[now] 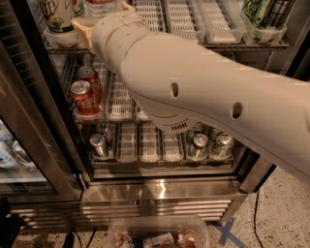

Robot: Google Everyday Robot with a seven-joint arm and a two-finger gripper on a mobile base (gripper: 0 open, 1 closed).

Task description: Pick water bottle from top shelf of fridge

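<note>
The fridge (pixel 160 191) stands open in front of me, with its wire racks in view. The water bottle (pixel 100 5) stands at the left of the top shelf (pixel 242 44); only its lower part with the reddish label shows at the frame's top edge. My gripper (pixel 103 17) reaches into the top shelf at the bottle. It is open, with one tan finger (pixel 81 30) left of the bottle and the other (pixel 127 6) right of it. My big beige arm (pixel 203 92) hides the middle of the shelves.
A white container with a green logo (pixel 57 14) stands just left of the bottle. Green-patterned cans (pixel 264 12) are at the top right. Red cans (pixel 83 97) sit on the second rack, silver cans (pixel 208 144) on the third. The glass door (pixel 29 126) stands at left. A clear tub (pixel 157 233) lies on the floor.
</note>
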